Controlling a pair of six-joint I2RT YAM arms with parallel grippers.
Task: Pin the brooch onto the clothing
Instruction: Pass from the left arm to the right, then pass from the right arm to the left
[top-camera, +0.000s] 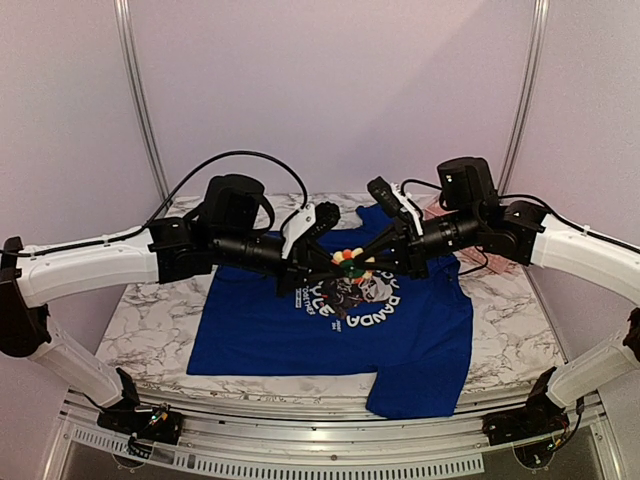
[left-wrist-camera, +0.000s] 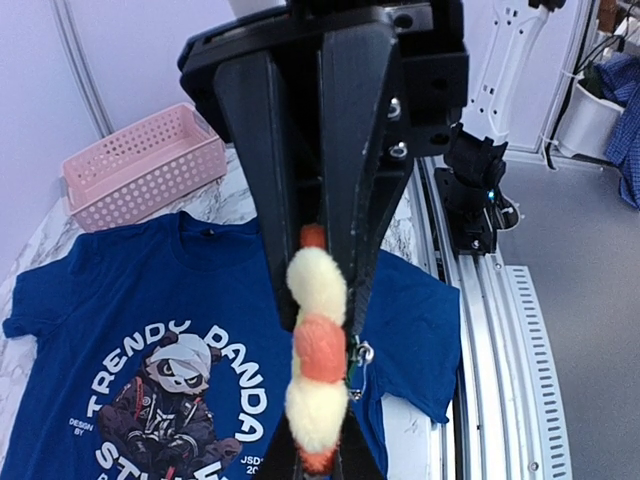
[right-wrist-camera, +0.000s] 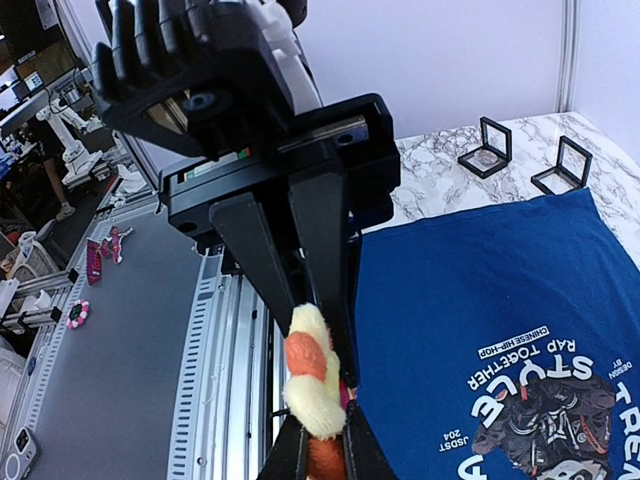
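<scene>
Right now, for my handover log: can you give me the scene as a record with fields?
brooch: held in the air above the T-shirt, gripped from both sides
left gripper: fingers shut on the brooch
right gripper: fingers shut on the brooch
T-shirt: flat on the table, print up
pinned: not yet

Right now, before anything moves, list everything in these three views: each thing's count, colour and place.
small round flower-shaped brooch: one, yellow and orange, held above the shirt between both hands
short-sleeved panda-print T-shirt: one, royal blue, spread flat on the table
slotted plastic basket: one, pink, on the table near the shirt's collar
small square open frames: two, black, beside the shirt
marble-pattern table: one, white-grey, under everything
left hand: one, black, shut on the brooch
right hand: one, black, shut on the brooch
</scene>
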